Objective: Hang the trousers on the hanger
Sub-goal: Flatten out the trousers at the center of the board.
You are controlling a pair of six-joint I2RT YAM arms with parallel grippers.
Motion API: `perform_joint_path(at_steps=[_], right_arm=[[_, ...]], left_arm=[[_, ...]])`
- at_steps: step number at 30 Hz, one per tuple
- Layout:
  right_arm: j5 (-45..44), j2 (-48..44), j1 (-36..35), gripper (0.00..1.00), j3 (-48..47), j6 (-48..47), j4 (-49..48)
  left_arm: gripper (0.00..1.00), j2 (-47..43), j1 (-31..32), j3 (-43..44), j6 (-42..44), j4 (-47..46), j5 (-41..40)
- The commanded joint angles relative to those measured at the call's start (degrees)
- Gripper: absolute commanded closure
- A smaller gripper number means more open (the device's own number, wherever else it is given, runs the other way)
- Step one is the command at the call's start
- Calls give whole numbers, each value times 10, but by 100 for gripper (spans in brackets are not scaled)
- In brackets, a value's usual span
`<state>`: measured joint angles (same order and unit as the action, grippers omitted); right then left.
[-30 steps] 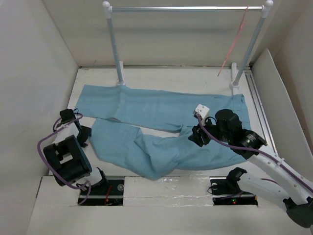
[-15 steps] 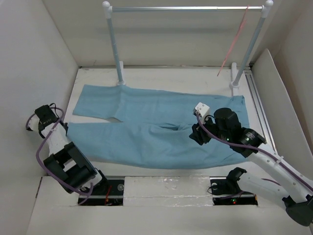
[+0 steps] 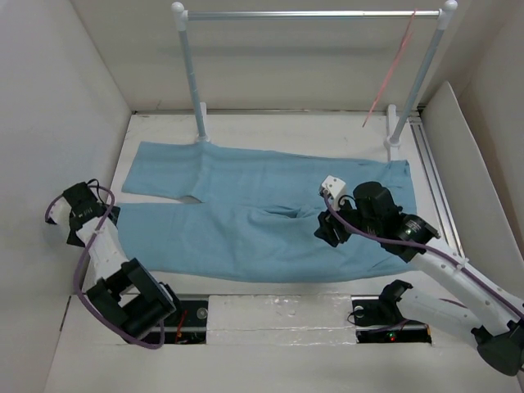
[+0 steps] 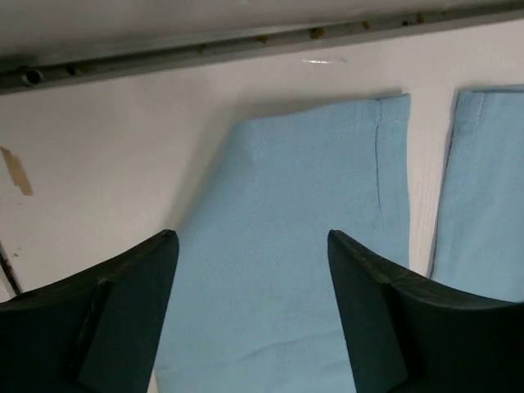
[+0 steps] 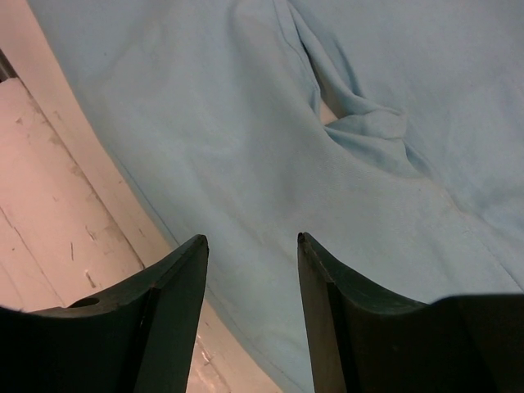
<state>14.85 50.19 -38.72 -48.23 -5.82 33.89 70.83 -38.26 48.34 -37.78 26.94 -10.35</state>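
Top view
Trousers (image 3: 246, 213): flat on the surface (image 3: 286, 131), waist at 3 o'clock, both legs running toward 9 o'clock, a narrow gap between them.
Hanger (image 3: 391, 74): on the rail (image 3: 311, 14) at 1 o'clock, close to the right post (image 3: 422, 74), well apart from the trousers.
Left arm (image 3: 102, 246): at 9 o'clock, its tip just beside the end of the near leg.
Right arm (image 3: 442, 262): reaches in from 4 o'clock, its tip over the crotch.

Left wrist view
Left jaws: spread; the two dark fingers (image 4: 123, 311) stand wide apart and pinch nothing.
Near leg: its cuff (image 4: 327, 139) lies flat between and beyond the fingers, hem toward 12 o'clock.
Far leg (image 4: 483, 188): at 3 o'clock, a strip of bare surface between it and the near leg.

Right wrist view
Right jaws: spread; fingers (image 5: 164, 327) apart above the cloth, nothing between them.
Cloth: fills most of the frame, with a puckered fold (image 5: 360, 123) at 1 o'clock.
Bare surface: at 9 o'clock, beside the cloth's edge.
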Motion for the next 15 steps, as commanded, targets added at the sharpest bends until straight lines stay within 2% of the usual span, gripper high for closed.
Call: perform_joint_path(at_steps=[1,3,4,8,10,11,12,13,15], right_arm=[[22,-2,-4,47,1,-11,-26],[22,-3,-4,47,0,-15,-26],[22,-3,-4,47,0,-16,-26],[23,-7,-4,47,-12,-22,-11],[16,-14,-4,47,-15,-22,-7],[13,-16,-4,47,-17,-20,2],[9,-19,-4,47,-22,-21,6],[5,-21,-4,47,-25,-22,12],[4,-26,-4,47,-27,-22,19]], left_arm=[[32,-66,-1,-43,-10,32,-50],[33,-62,-1,-54,0,23,-33],[33,-43,-1,-51,8,15,2],[35,47,-1,-34,-15,19,39],[40,85,-1,-49,-28,6,45],[45,92,-1,-54,-33,-11,47],[59,99,-1,-58,-34,-19,49],[100,104,-1,-61,-34,-26,52],[100,91,5,-55,-28,-21,50]])
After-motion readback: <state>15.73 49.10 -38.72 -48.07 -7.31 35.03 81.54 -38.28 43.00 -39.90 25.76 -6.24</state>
